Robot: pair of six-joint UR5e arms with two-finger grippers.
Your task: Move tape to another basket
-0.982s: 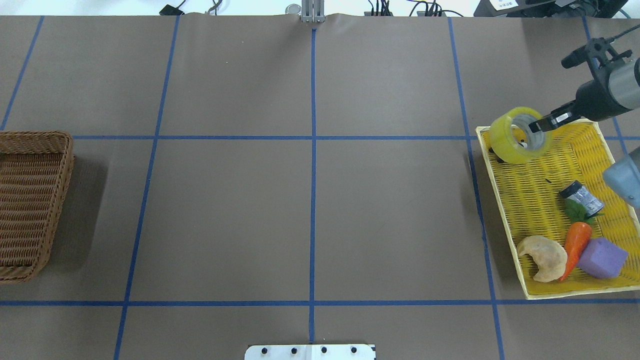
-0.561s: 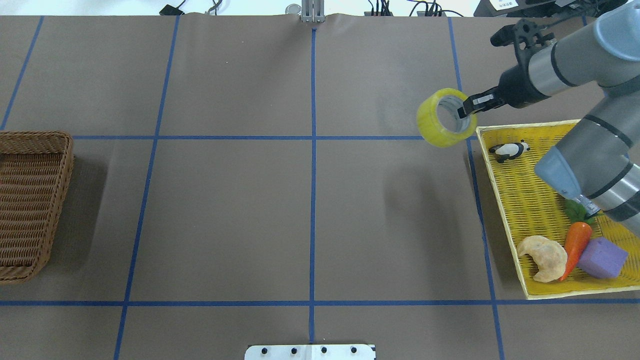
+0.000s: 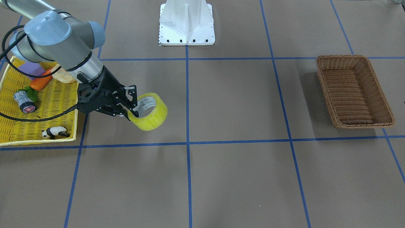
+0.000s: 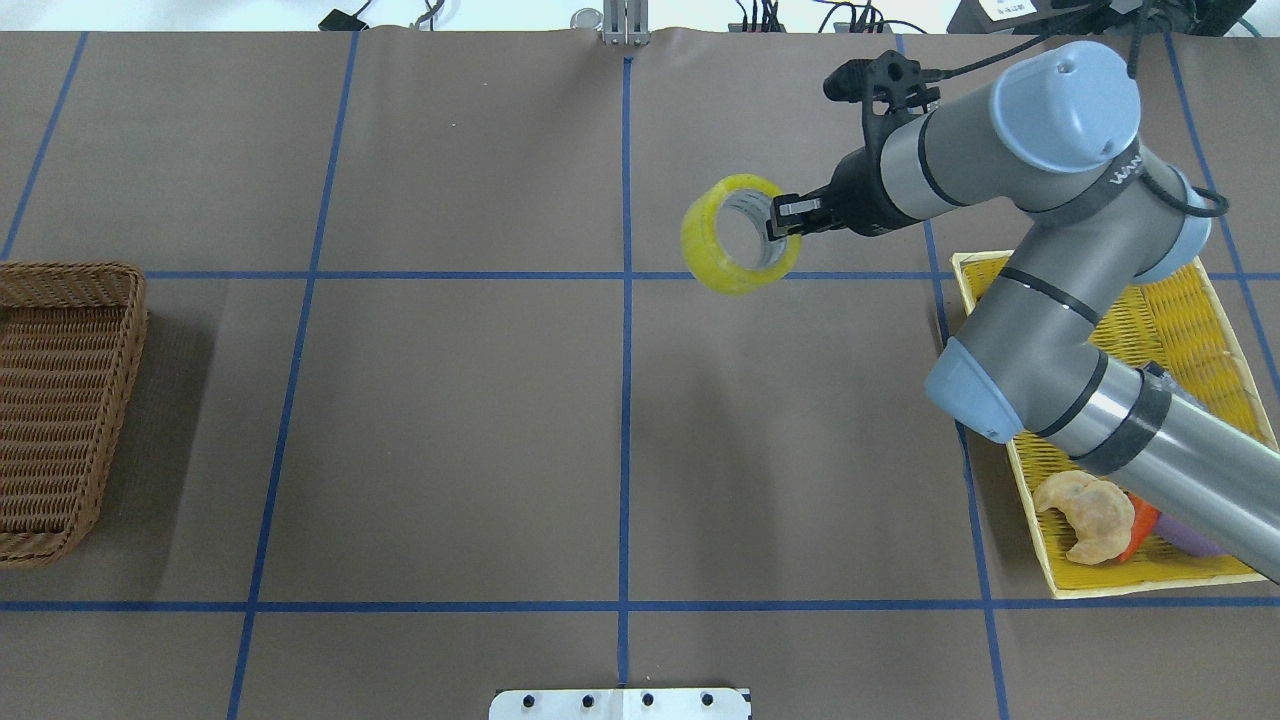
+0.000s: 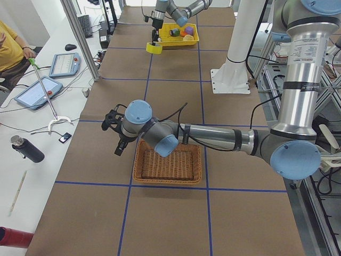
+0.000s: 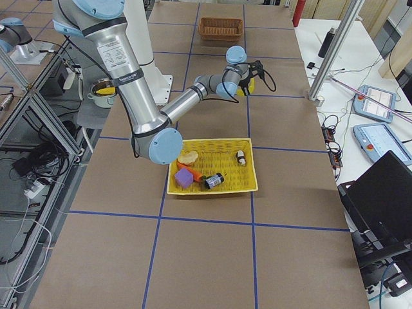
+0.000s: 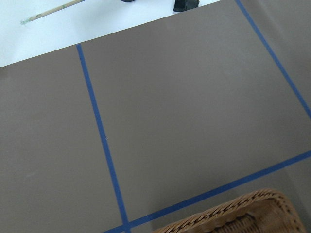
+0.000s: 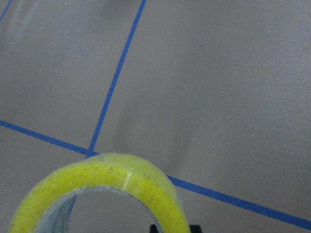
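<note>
Your right gripper (image 4: 783,214) pinches the wall of the wide translucent yellow tape roll (image 4: 703,250), held aloft in the upper centre-right of the overhead frame. The dark brown woven wicker basket (image 4: 125,380) sits at the far left edge. The left gripper (image 5: 118,150) is spread wide.

Brown table (image 4: 450,450), wicker basket (image 4: 60,400), yellow tray (image 3: 53,95)

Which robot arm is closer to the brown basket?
Left. The left gripper hangs just beside the basket; the right gripper, holding the tape, is far across the table.
</note>
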